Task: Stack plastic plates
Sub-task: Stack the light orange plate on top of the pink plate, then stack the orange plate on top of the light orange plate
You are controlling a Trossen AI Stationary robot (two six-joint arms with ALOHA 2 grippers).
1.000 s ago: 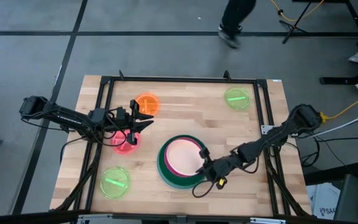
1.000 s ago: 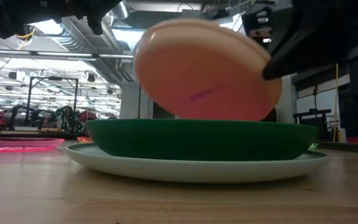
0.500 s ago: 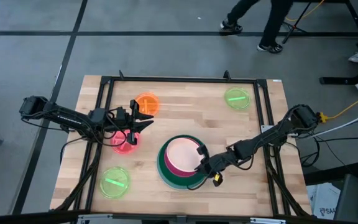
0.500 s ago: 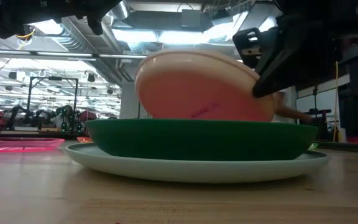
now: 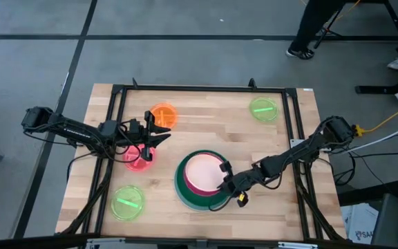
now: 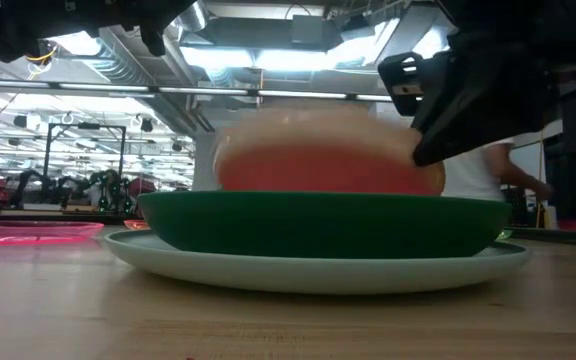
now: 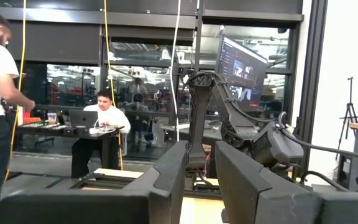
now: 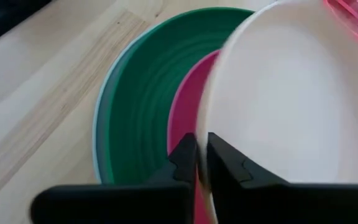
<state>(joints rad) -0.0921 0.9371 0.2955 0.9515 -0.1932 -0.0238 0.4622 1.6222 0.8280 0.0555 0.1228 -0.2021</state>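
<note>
A stack stands near the table's front middle: a light blue plate (image 6: 318, 272) at the bottom, a dark green plate (image 5: 182, 187) in it, then a magenta plate (image 8: 184, 118). The peach plate (image 5: 200, 171) lies on top of these, and my right gripper (image 5: 223, 182) is shut on it. My left gripper (image 5: 159, 131) hovers open above the table's left half, between the orange plate (image 5: 162, 115) and the pink-red plate (image 5: 138, 157). Two lime green plates lie flat on the table, one far right (image 5: 263, 108) and one near left (image 5: 128, 203). My right gripper pinches the peach plate's rim (image 8: 205, 140) on the side toward the table's right, with the rim standing between the two fingers (image 8: 229, 163). It comes from the table's right, slanting down. The plate sits low and close to level over the magenta plate, inside the green one (image 6: 318, 225).
A black frame (image 5: 206, 88) runs around the work area, and cables trail along both side rails. Bare wood lies between the stack and the far lime green plate. People stand and sit in the room beyond the table.
My right gripper has come down and moved a little toward the table's left. The peach plate, held steeply tilted above the stack a second ago, has tipped toward level and sunk into the green plate over the magenta one.
</note>
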